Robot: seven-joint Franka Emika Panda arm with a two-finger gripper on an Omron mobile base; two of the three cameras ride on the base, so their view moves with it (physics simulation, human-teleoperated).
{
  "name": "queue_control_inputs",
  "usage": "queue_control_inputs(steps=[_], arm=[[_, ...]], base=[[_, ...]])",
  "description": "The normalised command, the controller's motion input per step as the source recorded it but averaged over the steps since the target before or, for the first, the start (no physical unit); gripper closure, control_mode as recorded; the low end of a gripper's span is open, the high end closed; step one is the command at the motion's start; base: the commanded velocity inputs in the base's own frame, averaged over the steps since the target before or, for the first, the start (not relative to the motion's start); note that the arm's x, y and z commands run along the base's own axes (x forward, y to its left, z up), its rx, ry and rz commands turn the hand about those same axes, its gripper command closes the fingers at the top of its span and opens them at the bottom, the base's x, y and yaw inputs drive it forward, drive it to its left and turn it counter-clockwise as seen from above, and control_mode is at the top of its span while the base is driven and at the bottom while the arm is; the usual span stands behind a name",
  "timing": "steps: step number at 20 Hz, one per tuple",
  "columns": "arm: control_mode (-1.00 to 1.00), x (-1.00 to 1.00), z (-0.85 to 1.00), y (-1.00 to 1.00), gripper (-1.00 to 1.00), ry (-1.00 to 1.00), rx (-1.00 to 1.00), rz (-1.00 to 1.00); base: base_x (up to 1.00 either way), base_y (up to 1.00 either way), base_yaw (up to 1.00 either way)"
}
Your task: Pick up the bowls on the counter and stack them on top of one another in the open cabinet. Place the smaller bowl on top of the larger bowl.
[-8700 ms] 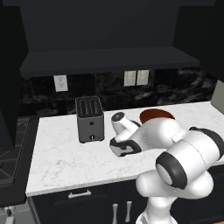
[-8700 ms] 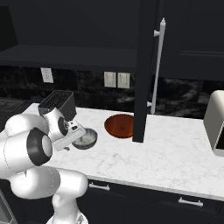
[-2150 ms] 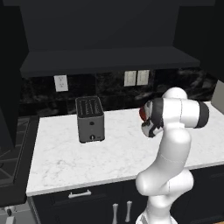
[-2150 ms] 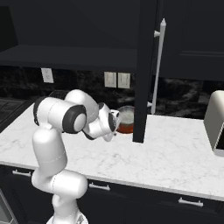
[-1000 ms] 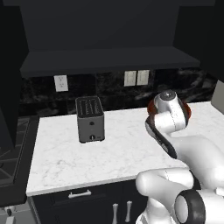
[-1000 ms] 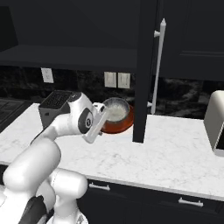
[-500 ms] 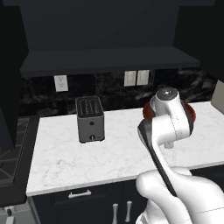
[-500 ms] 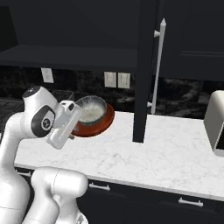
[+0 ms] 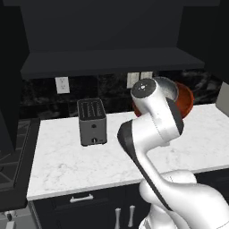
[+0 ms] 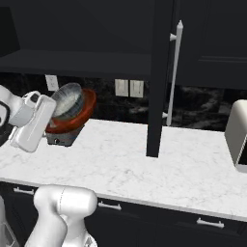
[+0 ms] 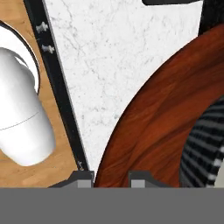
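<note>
because the small grey bowl (image 10: 67, 100) sits inside the wide red-brown bowl (image 10: 82, 113), the gripper (image 11: 111, 177) clamps the red-brown rim and carries both, tilted, above the white marble counter (image 10: 159, 169), under the dark open cabinet (image 9: 112, 62).

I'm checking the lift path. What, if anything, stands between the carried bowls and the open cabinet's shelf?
Nothing visible does. The larger bowl, with the smaller bowl nested in it, is held tilted above the counter, below the open cabinet. The toaster stands lower on the counter, off to the side.
</note>
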Motion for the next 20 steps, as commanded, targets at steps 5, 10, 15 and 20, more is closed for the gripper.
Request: queue_control_inputs(steps=[5, 10, 15, 20], arm=[[-1.00, 0.53, 1.00, 0.15, 1.00, 0.03, -0.08, 0.00], [-1.00, 0.58, 0.97, 0.00, 1.00, -0.01, 0.01, 0.00], [-1.00, 0.64, 0.43, 0.00, 1.00, -0.03, 0.08, 0.00], [-1.00, 1.00, -0.01, 0.00, 1.00, 0.00, 0.15, 0.00]], base=[[0.00, 0.00, 0.00], [0.00, 0.00, 0.00], [0.00, 0.00, 0.00], [0.00, 0.00, 0.00]])
